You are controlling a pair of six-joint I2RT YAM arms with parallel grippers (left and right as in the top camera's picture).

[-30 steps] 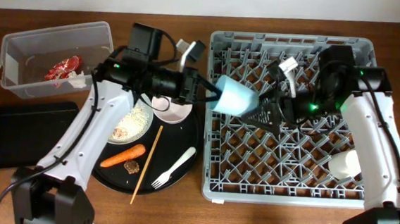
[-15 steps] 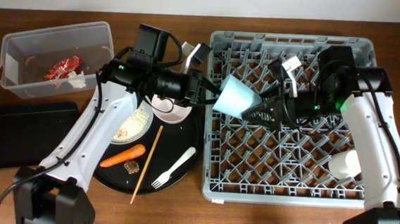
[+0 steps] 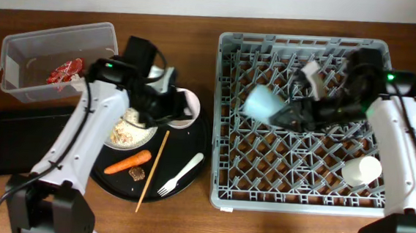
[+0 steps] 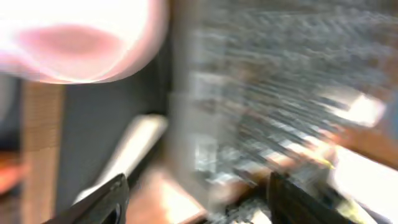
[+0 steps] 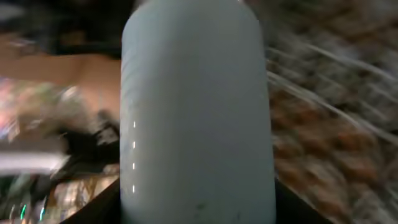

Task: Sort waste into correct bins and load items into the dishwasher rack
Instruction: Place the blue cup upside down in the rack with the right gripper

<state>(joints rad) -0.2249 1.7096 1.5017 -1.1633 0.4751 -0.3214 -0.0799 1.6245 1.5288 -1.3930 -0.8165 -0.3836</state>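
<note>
My right gripper [image 3: 283,113] is shut on the light blue cup [image 3: 263,103] and holds it on its side above the dishwasher rack [image 3: 222,183]. The cup [image 5: 196,106] fills the right wrist view, between both fingers. My left gripper [image 3: 169,105] is open and empty over the round tray, beside the pinkish small bowl [image 3: 186,108]. Its fingers [image 4: 109,199] stand wide apart in a blurred left wrist view. The white plate [image 3: 132,129] carries rice. The carrot [image 3: 128,162], brown chunk [image 3: 137,174] and white fork [image 3: 180,175] lie on the round tray. A small white cup [image 3: 360,171] sits in the rack.
The clear tub [image 3: 22,45] at the back left holds the red wrapper [image 3: 64,71]. The shallow black tray [image 3: 19,138] lies in front of it. A wooden chopstick [image 3: 153,170] lies on the round black tray [image 3: 195,141].
My left gripper has let go of the light blue cup and pulled back left over the round tray. The right gripper has closed on the cup and drawn it further over the rack.
</note>
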